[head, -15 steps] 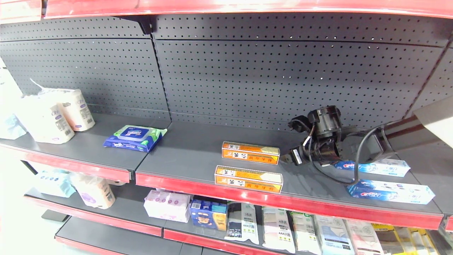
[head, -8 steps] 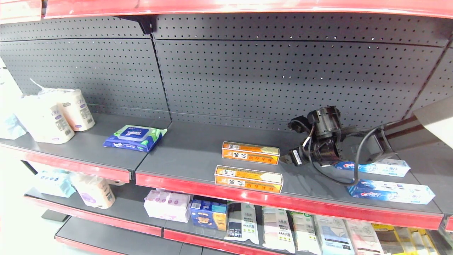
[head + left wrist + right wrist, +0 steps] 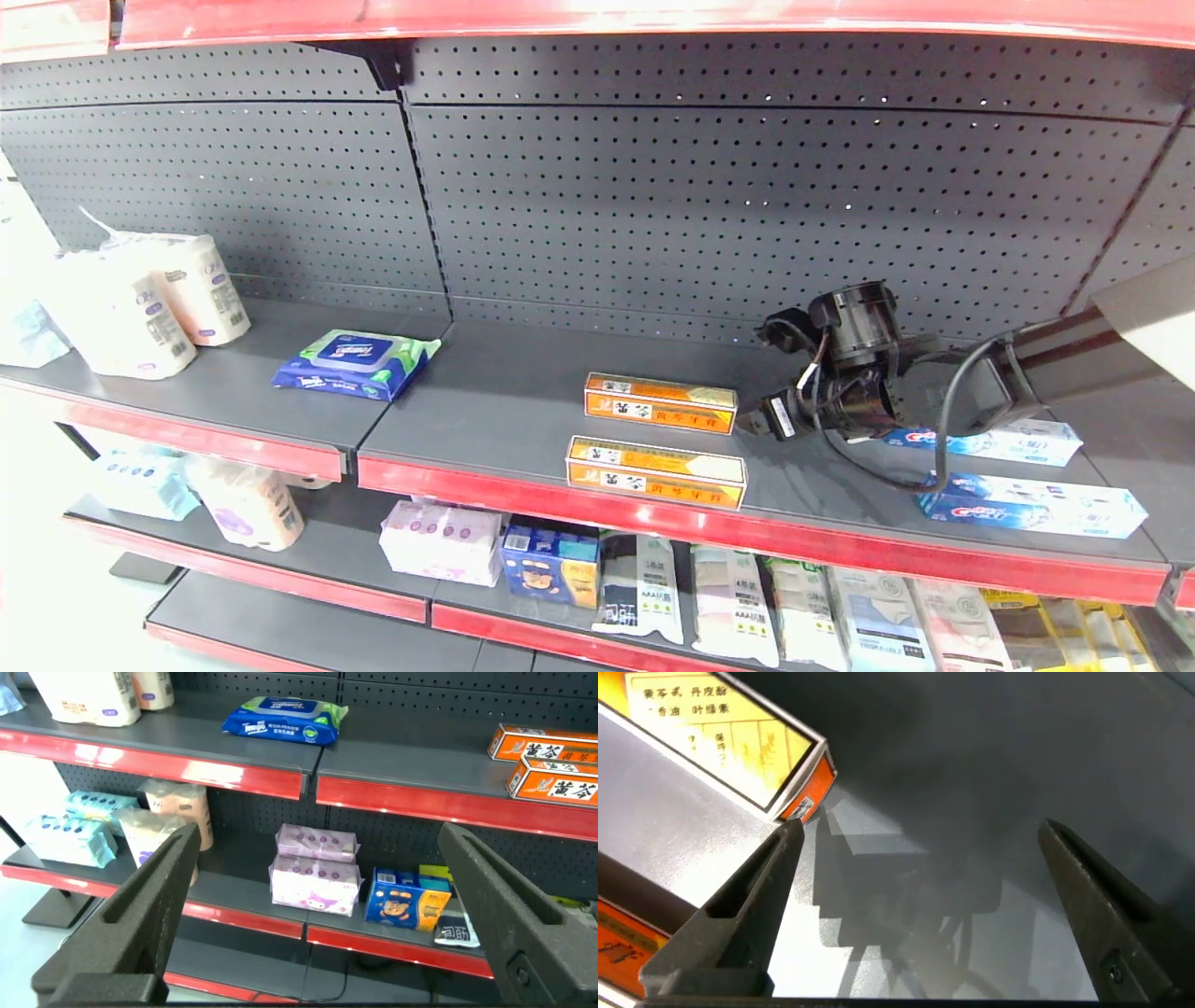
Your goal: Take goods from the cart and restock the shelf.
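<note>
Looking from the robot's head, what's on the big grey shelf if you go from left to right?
First the white paper roll packs → blue wipes pack → two orange boxes → two blue-and-white toothpaste boxes.

Black characters are printed on the rear orange cardboard box (image 3: pixel 661 403) and front orange cardboard box (image 3: pixel 655 472) on the grey shelf (image 3: pixel 504 392).

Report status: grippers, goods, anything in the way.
Left gripper open, empty. Right gripper open, empty, over shelf beside rear orange box. Blue boxes beside its arm.
</note>
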`<state>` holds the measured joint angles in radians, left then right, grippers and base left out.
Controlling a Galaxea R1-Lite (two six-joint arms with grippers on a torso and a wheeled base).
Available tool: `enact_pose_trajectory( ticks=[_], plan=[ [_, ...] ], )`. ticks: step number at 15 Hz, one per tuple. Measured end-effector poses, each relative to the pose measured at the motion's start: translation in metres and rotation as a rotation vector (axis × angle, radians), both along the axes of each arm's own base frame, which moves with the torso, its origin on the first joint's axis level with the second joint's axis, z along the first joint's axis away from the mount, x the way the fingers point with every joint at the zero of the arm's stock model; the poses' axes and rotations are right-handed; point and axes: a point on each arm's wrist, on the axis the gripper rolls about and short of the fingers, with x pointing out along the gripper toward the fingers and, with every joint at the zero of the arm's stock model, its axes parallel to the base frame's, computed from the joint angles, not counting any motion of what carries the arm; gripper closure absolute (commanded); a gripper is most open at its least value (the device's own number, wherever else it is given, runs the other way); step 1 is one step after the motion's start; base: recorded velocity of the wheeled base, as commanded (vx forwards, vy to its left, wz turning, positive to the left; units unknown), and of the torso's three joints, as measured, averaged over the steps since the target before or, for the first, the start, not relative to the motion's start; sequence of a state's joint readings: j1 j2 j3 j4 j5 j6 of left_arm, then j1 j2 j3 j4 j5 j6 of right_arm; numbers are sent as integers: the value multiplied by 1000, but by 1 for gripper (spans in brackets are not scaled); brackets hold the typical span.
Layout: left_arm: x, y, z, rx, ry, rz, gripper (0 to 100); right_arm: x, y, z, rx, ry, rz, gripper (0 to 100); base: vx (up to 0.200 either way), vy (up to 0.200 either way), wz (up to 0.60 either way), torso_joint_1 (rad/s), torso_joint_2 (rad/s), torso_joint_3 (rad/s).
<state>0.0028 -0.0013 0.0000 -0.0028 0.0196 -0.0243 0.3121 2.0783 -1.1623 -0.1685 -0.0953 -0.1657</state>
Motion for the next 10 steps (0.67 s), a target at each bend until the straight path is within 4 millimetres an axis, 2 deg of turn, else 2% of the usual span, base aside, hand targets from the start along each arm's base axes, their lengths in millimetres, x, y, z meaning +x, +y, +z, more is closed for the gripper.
enact_pose_trajectory(
  ticks=[5, 10],
  plan=[
    [0, 0, 0, 0, 0, 0, 0, -17, -9, 5, -9, 13, -7, 0, 0, 0, 0, 0, 0, 0],
    [0, 0, 0, 0, 0, 0, 0, -50, -25, 11, -9, 41, -30, 0, 0, 0, 0, 0, 0, 0]
  ],
)
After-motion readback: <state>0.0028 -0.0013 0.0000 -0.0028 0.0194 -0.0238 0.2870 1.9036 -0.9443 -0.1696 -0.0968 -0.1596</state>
